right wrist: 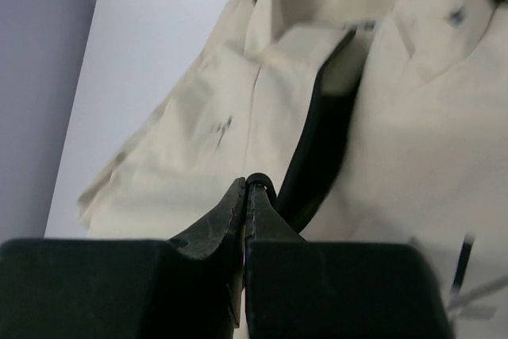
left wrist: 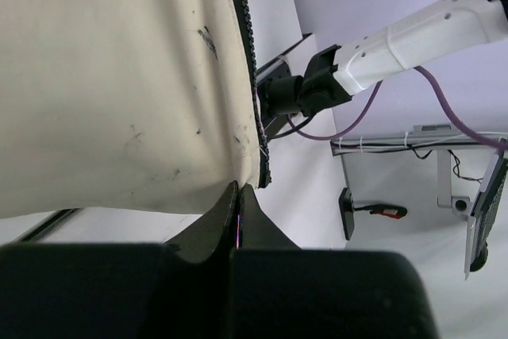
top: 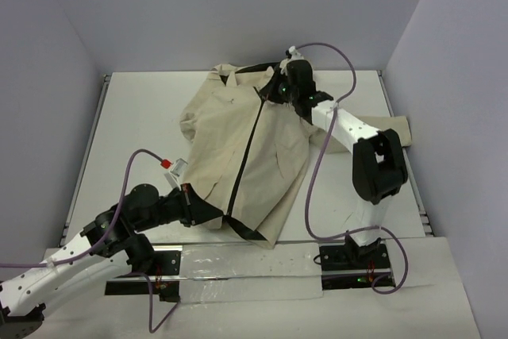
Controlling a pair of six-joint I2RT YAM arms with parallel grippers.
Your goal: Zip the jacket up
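Two pincers closed at opposite ends of a cream jacket (top: 230, 140), which lies front up on the white bench (top: 135, 117).
The left pincer (left wrist: 238, 196) is clamped tight on the bottom hem, right beside the foot of the dark zipper edge (left wrist: 252, 77). The right pincer (right wrist: 247, 188) sits at the collar end, tips pressed together just beside the black lining (right wrist: 317, 148), pinching the cloth there.

We look down on a white table (top: 143, 117) enclosed by pale lavender walls: a back wall (top: 238, 5), a left wall (top: 40, 77) and a right wall (top: 452, 77). Metal rails (top: 83, 164) line the table's left and right edges. The light is soft and even.
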